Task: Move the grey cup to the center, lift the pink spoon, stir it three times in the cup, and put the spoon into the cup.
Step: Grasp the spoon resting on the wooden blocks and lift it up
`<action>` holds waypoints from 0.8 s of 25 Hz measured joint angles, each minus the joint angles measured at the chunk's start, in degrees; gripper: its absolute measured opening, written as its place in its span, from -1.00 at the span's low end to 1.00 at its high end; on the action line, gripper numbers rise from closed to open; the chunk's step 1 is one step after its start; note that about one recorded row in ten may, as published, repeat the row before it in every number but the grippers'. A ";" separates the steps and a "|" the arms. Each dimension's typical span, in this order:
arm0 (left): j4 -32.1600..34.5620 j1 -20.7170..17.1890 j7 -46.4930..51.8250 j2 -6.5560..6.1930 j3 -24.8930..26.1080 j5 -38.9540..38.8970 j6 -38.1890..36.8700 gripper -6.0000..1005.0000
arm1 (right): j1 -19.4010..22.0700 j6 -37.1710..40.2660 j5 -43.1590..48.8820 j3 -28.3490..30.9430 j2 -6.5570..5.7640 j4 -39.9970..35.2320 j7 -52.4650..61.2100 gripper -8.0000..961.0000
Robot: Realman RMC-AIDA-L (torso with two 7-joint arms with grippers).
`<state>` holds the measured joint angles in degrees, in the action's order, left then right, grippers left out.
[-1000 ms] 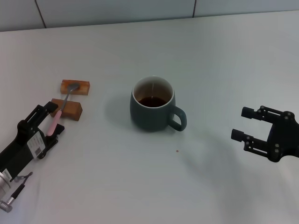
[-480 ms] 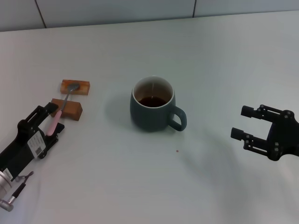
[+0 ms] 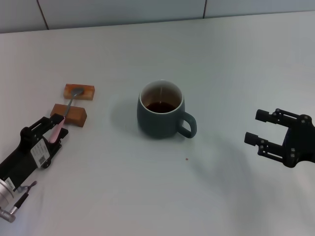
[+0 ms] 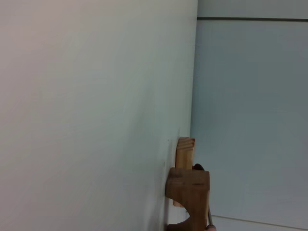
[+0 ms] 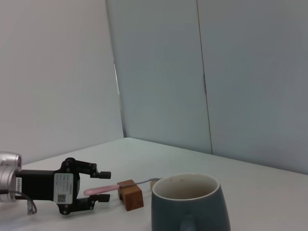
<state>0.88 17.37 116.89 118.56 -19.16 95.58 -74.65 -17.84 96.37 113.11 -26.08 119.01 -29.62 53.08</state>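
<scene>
The grey cup [image 3: 160,118] stands mid-table with dark liquid, its handle toward my right; it also shows in the right wrist view [image 5: 190,207]. The pink spoon [image 3: 55,130] lies across two brown blocks [image 3: 71,114], its silver bowl on the far block [image 3: 78,91]. My left gripper [image 3: 59,126] is open, with one finger on each side of the pink handle's end, as the right wrist view [image 5: 103,186] also shows. My right gripper [image 3: 256,128] is open and empty, to the right of the cup.
The white table [image 3: 162,191] runs back to a grey wall [image 3: 123,10]. A small dark speck [image 3: 187,159] lies in front of the cup. The left wrist view shows the two blocks [image 4: 189,190] close up.
My left gripper has stayed in place around the spoon handle, its fingers now much closer together. The cup, the spoon and my right gripper have stayed put.
</scene>
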 joint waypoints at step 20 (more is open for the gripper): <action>-0.26 0.80 0.59 0.09 0.00 0.05 1.84 -0.44 | -0.09 -0.15 0.00 -0.02 0.00 0.01 0.73 0.38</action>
<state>0.62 18.16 117.49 118.65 -19.16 95.63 -72.81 -17.93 96.22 113.11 -26.10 119.00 -29.62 53.81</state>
